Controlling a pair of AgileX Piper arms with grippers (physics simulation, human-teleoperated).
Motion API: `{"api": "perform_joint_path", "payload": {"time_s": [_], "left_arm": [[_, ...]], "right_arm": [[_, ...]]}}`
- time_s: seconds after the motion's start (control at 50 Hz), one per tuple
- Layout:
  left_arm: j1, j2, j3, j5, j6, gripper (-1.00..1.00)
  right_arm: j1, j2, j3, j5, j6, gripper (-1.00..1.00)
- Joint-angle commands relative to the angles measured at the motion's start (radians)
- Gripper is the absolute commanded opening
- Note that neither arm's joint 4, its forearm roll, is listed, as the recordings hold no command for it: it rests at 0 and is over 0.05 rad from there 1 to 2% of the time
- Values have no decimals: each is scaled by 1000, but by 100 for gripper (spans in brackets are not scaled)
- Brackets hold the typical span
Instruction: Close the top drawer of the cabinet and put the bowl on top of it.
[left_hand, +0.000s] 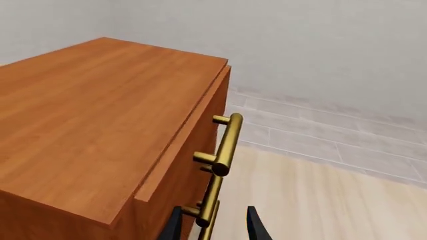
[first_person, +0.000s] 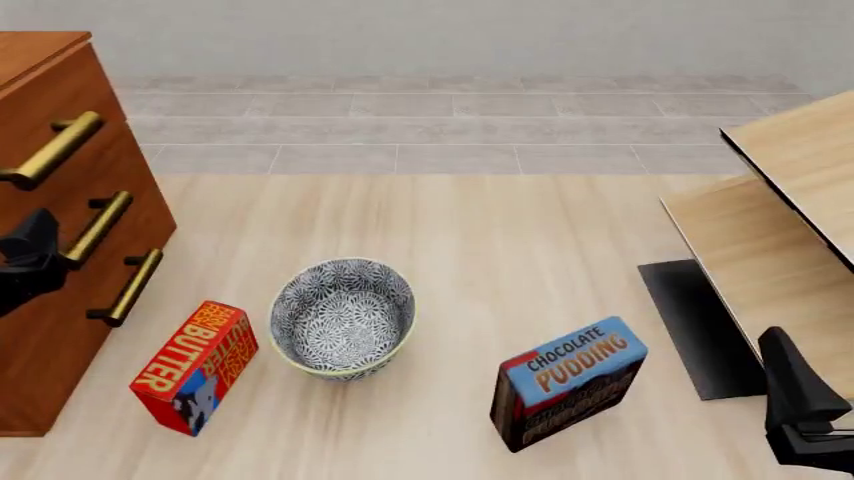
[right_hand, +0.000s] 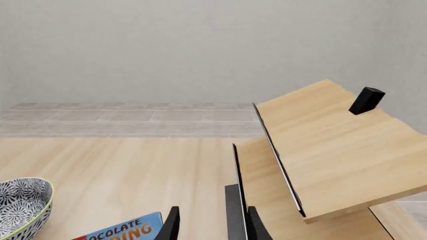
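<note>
Nearest the arms, 1 bowl is seen upright on the table between 1 butter box and 1 chocolate pudding box; it is judged rigid, smooth, breakable and fairly light, best taken by its rim. Farther off at the left, 1 cabinet with 3 handles stands, the top drawer apparently almost flush. The left gripper, parted and empty, is held near the handles, and the right gripper is likewise parted and empty.
</note>
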Motion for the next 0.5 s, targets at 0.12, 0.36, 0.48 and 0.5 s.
{"api": "perform_joint_path", "payload": {"time_s": [0.12, 0.36, 0.48, 0.5], "left_arm": [[29, 37, -10, -11, 14, 100], [50, 66, -9, -37, 12, 100], [60, 75, -22, -31, 11, 100], [62, 77, -22, -32, 10, 100]], "right_arm": [[0, -6, 0, 6, 0, 100], [0, -6, 0, 6, 0, 100], [0, -6, 0, 6, 0, 100], [0, -6, 0, 6, 0, 100]]}}
